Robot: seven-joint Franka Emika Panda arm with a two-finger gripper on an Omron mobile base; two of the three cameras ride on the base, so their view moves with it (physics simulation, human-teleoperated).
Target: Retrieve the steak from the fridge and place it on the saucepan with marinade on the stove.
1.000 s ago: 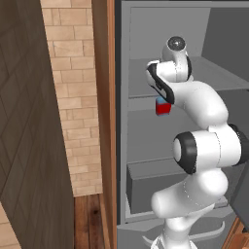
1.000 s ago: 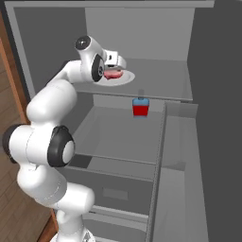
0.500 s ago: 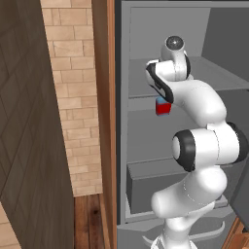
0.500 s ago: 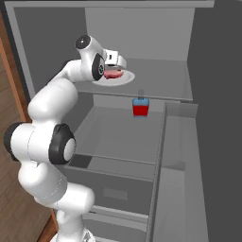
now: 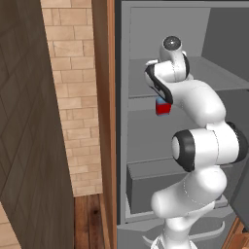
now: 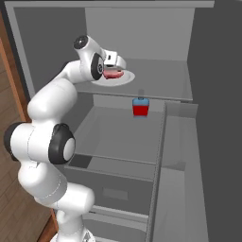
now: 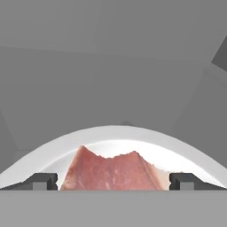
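Brick wall (image 5: 73, 112) and a wood-brown side panel (image 5: 103, 121) are standing at the far left of the left base view, with plank floor (image 5: 87, 219) below. Just to their right the fridge (image 5: 141, 146) is standing open, grey shelves and a drawer (image 5: 146, 187) showing inside.

The white arm (image 5: 204, 146) is reaching up into the upper shelf (image 6: 160, 78). The claw (image 7: 113, 181) is hanging over a white round plate (image 6: 125, 78) on that shelf, jaws spread wide and released, gripping nothing. In the hand view its two dark fingertips (image 7: 42, 181) are sitting one at each side of the steak (image 7: 113, 170), with a gap left on both sides.

The steak is lying flat on the plate, pinkish-red, its far edge jagged. In the right base view the steak (image 6: 112, 74) is peeking out just under the hand.

Further right and one shelf lower, a red bottle with blue cap (image 6: 139, 107) is standing upright, well apart from the plate. In the left base view the bottle (image 5: 163, 108) is showing partly behind the arm's wrist.
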